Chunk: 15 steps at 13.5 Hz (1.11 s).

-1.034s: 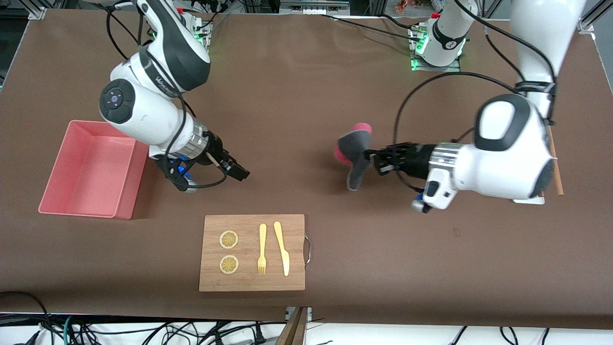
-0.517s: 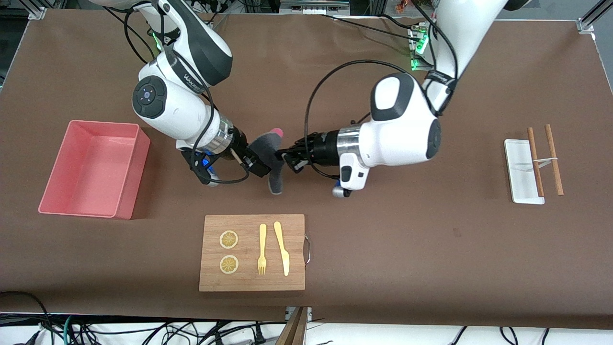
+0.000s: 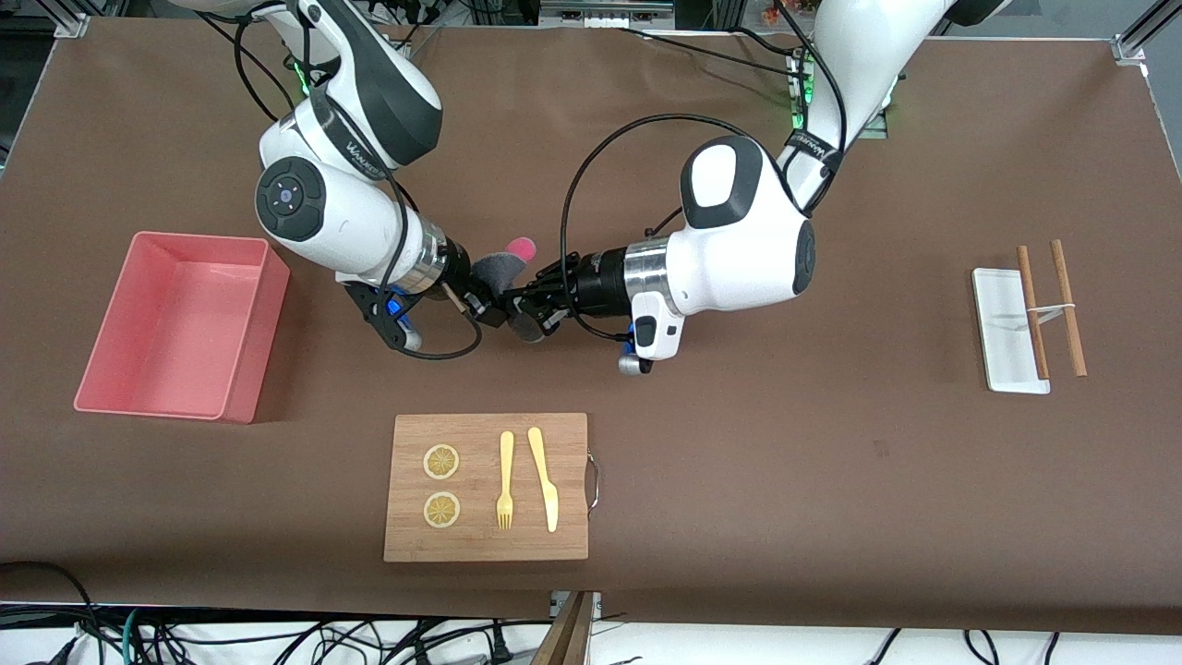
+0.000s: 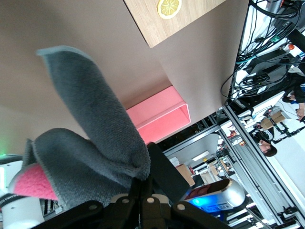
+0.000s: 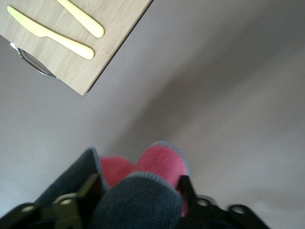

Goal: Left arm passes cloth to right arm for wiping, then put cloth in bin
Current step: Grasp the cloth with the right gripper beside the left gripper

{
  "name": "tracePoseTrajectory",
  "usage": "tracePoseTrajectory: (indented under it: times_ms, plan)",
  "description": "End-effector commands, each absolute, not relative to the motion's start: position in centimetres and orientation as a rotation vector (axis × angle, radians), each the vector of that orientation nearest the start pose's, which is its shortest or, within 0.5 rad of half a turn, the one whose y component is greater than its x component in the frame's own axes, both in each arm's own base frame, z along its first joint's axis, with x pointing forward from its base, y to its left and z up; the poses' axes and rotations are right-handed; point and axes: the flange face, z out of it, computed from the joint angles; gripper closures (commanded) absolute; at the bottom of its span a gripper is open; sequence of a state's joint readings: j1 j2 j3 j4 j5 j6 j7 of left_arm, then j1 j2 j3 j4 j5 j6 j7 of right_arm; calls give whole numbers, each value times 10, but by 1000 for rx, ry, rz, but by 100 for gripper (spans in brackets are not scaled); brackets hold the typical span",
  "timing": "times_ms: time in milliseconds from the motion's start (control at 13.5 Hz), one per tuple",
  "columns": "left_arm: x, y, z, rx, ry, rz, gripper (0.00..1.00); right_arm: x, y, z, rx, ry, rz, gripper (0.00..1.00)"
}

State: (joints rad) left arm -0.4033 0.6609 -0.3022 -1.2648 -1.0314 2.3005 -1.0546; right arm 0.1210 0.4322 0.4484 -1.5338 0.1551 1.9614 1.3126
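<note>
The cloth (image 3: 506, 265), dark grey with a pinkish-red tip, hangs in the air over the table above the spot just past the wooden board (image 3: 485, 485). My left gripper (image 3: 528, 303) is shut on one edge of it; in the left wrist view the cloth (image 4: 90, 133) rises from the closed left gripper (image 4: 143, 183). My right gripper (image 3: 491, 309) meets it from the bin's end. In the right wrist view the cloth (image 5: 143, 191) fills the right gripper (image 5: 137, 187), both fingers (image 5: 90, 188) touching its sides. The pink bin (image 3: 199, 238) stands empty toward the right arm's end.
The board carries two lemon slices (image 3: 441, 462), a yellow fork (image 3: 505, 480) and a yellow knife (image 3: 545, 478), with a metal handle (image 3: 593, 480) on its side. A small white tray (image 3: 1002, 323) with two brown sticks (image 3: 1030, 309) lies toward the left arm's end.
The left arm carried the cloth across the table to the right gripper. The right gripper came to meet it, and its fingers closed in on the cloth.
</note>
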Motion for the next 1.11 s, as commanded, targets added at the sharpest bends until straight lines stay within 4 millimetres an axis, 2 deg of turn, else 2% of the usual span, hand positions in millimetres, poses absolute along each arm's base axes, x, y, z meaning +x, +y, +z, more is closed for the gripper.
tracePoseTrajectory:
  times_ms: [0,74,148,517,738,1034]
  plan:
    - [620,-470,443,1788,1062,-687,100,583,338,438,-2658,1157,384,92]
    - [621,-469,443,1787,1063,-686,100,583,338,438,-2657,1159,384,99]
    - [621,-469,443,1787,1063,-686,100,583,338,439,-2657,1157,382,100]
    - [621,-469,443,1786,1063,-687,100,586,335,441,-2655,1153,372,100]
    - [621,-469,443,1786,1063,-687,100,587,327,439,-2697,1070,380,100]
    - [621,-468,443,1785,1064,-688,100,592,315,435,-2718,1041,393,100]
